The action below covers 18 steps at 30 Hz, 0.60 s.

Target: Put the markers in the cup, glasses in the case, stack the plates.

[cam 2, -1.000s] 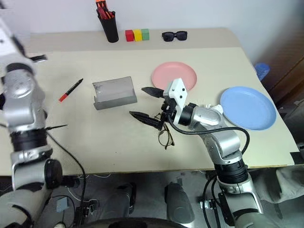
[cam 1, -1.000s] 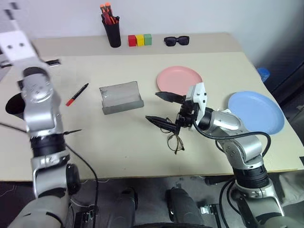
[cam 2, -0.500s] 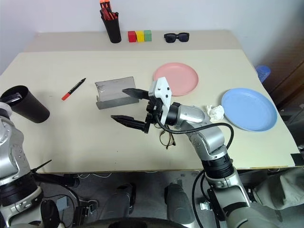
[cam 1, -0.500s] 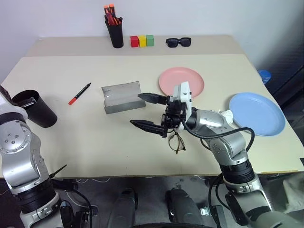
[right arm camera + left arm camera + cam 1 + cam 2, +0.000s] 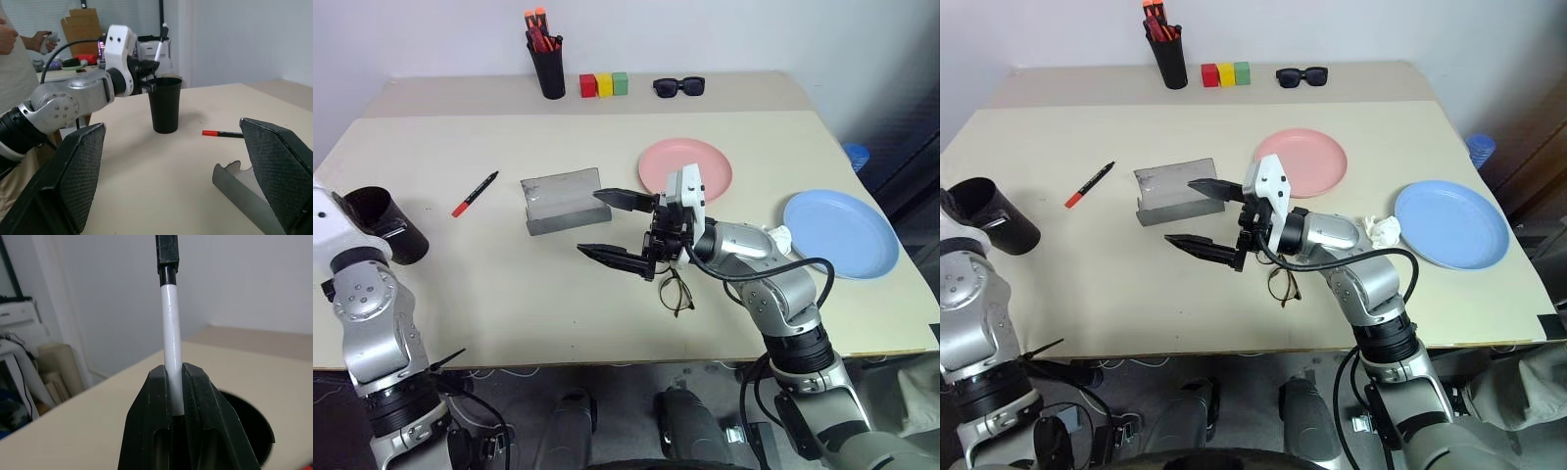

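1. Two head views gave one scene: on the table (image 5: 558,294) the right gripper (image 5: 612,227) hovered with its jaws spread wide and empty, just beside the open grey case (image 5: 562,201) and above the glasses (image 5: 675,292), which lay flat near the front edge
2. Same views: the pink plate (image 5: 690,162) lay behind that gripper and the blue plate (image 5: 840,231) well apart to the right, unstacked, with a crumpled white scrap (image 5: 1383,230) between them; the red-capped marker (image 5: 475,193) lay left of the case; the cup (image 5: 384,223) stood at the left edge; a pen holder (image 5: 548,67), three coloured blocks (image 5: 603,83) and sunglasses (image 5: 677,86) lined the far side
3. Left wrist view: the left gripper (image 5: 174,382) was clenched on the white marker (image 5: 171,328), which stood upright between the fingers, black end uppermost, with the cup's mouth just beside it
4. Right wrist view: the right fingers (image 5: 276,166) stood far apart; beyond them the left gripper held the white marker over the cup's rim, the red-capped marker lay to one side on the table, and a person's hand (image 5: 43,40) gripped a controller in the background
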Available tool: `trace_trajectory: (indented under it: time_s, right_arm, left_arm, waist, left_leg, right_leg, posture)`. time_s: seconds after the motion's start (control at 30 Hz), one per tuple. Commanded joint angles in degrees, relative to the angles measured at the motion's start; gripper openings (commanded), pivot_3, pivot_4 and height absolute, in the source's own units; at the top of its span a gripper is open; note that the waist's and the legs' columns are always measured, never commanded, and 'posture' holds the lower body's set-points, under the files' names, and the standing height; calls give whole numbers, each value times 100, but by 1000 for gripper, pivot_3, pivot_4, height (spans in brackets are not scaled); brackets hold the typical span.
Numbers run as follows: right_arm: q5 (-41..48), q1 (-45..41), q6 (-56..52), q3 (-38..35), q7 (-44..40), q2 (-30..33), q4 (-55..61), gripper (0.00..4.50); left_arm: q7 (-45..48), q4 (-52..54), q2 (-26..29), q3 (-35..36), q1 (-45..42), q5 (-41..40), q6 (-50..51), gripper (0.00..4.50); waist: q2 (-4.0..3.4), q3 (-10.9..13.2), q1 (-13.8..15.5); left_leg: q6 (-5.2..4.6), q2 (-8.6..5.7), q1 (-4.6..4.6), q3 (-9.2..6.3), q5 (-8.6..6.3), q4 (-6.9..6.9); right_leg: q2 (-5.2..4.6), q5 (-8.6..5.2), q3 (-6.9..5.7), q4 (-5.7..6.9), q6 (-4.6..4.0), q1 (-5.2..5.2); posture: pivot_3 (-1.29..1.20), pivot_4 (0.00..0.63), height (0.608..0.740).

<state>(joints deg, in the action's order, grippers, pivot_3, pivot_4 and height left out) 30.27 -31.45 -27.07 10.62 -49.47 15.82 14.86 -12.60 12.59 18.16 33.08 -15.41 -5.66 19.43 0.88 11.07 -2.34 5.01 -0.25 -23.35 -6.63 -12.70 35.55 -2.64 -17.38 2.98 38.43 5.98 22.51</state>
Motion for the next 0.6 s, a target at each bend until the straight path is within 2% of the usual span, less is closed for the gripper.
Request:
trace_trajectory:
  time_s: [0.03,0.43,0.53,0.6]
  right_arm:
    - [62,15,76,-52,65,-31,308,4500]
    - [64,42,72,3,88,-32,342,4500]
    - [60,38,63,32,75,-35,345,4500]
    - [63,41,57,41,76,-34,355,4500]
  left_arm:
    - [-26,52,-51,-48,72,35,-196,129]
    - [-140,9,-167,-67,138,48,-262,129]
    - [-212,-1,-153,-59,149,95,-229,1221]
    - [-249,-1,-140,-63,157,122,-210,2242]
  waist:
    - [0,0,1]
    - [0,0,-5]
    - [0,0,-5]
    - [0,0,-3]
  left_leg:
    - [0,0,0,0,0,0]
    - [0,0,0,0,0,0]
    - [0,0,0,0,0,0]
    - [0,0,0,0,0,0]
  right_leg:
    - [0,0,0,0,0,0]
    - [0,0,0,0,0,0]
    - [0,0,0,0,0,0]
    - [0,0,0,0,0,0]
  posture:
    - [0,150,740]
    - [0,150,740]
    - [0,150,740]
    - [0,150,740]
